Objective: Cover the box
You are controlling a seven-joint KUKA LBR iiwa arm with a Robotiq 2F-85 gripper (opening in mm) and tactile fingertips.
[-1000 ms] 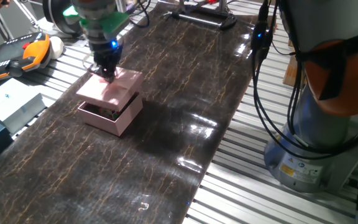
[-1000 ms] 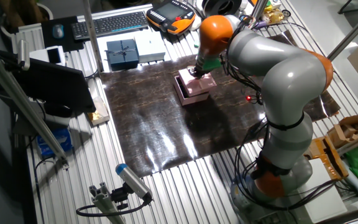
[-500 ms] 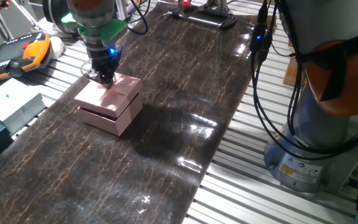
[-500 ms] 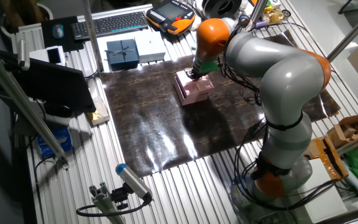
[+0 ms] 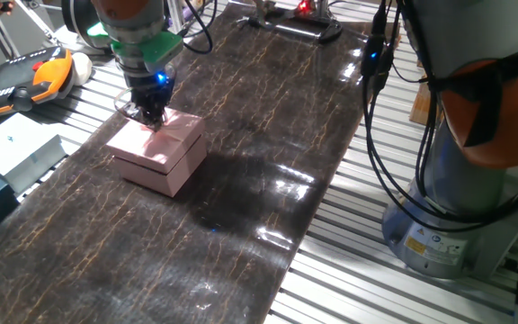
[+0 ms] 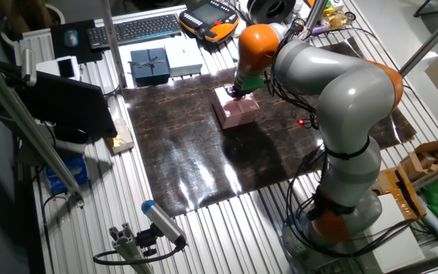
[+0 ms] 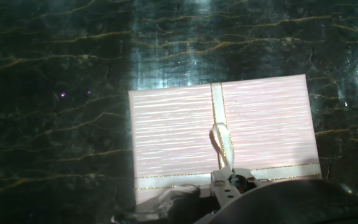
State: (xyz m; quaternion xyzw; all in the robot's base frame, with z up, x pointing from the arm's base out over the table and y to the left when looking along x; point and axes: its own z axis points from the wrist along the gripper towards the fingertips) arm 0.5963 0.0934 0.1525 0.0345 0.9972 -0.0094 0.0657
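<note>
On the table (image 5: 268,135), left of centre in one fixed view, the box (image 5: 171,171) sits with the pink lid (image 5: 156,144) flat on top, edges roughly aligned. The claw (image 5: 151,115) pinches the lid's ribbon bow (image 7: 224,146). To the right lies open dark matting.
</note>
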